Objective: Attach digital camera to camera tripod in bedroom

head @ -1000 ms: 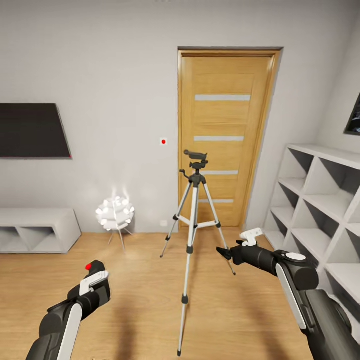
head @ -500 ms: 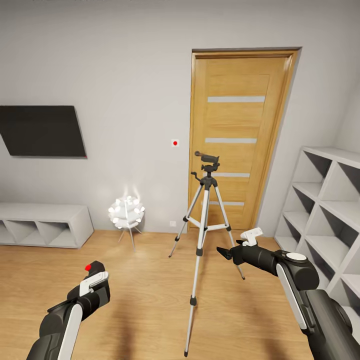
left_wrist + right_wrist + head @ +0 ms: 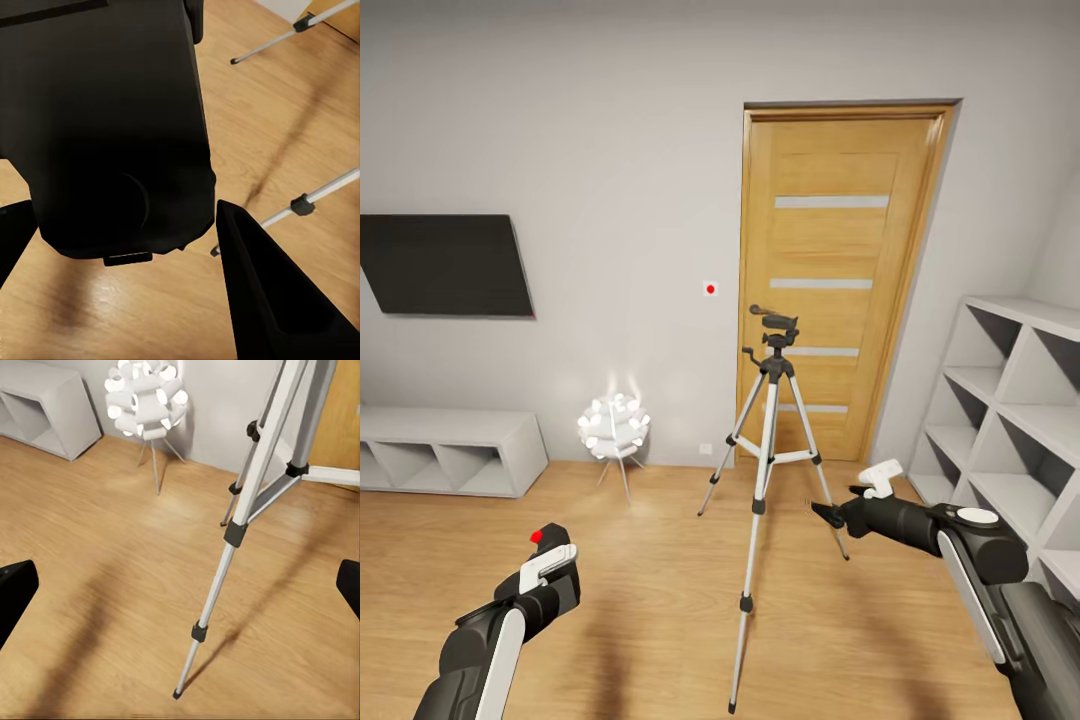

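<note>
Camera tripod (image 3: 765, 470) stood upright on the light wood floor (image 3: 650, 600) of the bedroom, directly in front of the wooden door (image 3: 840, 270); legs spread, black head with pan handle at the top, nothing mounted on it.

Left gripper (image 3: 550, 552) was low at the near left, well apart from the tripod. In the left wrist view the digital camera (image 3: 105, 127) sat between its two black fingers (image 3: 259, 292), a matte-black body with a round lens bump; fingers closed on it.

Right gripper (image 3: 822, 513) was held forward, near the tripod's right-hand leg but not touching it. Right wrist view showed both fingertips at the outer edges of the frame, spread wide with nothing between them.

White ball floor lamp (image 3: 613, 428) stood lit by the wall, left of the tripod. White cube shelves (image 3: 1010, 400) along the right wall.
</note>
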### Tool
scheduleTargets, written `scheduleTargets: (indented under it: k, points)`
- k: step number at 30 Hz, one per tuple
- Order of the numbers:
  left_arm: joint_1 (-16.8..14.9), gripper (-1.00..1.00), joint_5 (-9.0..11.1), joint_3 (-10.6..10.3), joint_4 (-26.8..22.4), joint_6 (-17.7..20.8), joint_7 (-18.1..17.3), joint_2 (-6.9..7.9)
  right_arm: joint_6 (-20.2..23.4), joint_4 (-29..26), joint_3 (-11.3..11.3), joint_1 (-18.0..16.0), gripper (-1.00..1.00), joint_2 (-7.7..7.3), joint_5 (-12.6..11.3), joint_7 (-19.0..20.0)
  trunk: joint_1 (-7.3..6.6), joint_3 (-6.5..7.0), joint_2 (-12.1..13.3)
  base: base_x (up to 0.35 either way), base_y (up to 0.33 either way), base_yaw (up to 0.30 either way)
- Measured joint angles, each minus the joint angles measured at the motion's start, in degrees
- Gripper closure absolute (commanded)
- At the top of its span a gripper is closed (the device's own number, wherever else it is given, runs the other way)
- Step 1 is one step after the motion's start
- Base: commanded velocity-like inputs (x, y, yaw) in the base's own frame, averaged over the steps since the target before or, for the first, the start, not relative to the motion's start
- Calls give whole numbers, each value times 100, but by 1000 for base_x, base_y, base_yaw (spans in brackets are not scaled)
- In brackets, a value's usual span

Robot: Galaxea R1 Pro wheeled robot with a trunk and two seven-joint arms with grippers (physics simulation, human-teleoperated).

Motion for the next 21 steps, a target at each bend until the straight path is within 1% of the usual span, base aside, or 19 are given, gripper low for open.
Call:
scheduleTargets:
  k: [3,5,6,12,21]
  points:
    - [0,100,-2,3,-3,0,0,2,-9,0,-142,8,-100,-152,-1,311,-66,54,121,0,0,0]
    - [2,100,-3,5,-6,0,0,0,-13,0,-250,13,-100,-214,-2,466,-110,90,201,0,0,0]
    - [5,100,-2,7,-11,0,0,-2,-18,0,-348,16,-100,-265,-1,598,-132,108,241,0,0,0]
    - [6,100,-2,11,-15,0,0,-4,-32,0,-430,19,-100,-287,26,697,-264,216,483,0,0,0]
    - [8,100,-3,23,-6,-19,0,-5,-43,0,-450,20,-100,-276,57,708,-462,379,845,0,0,0]
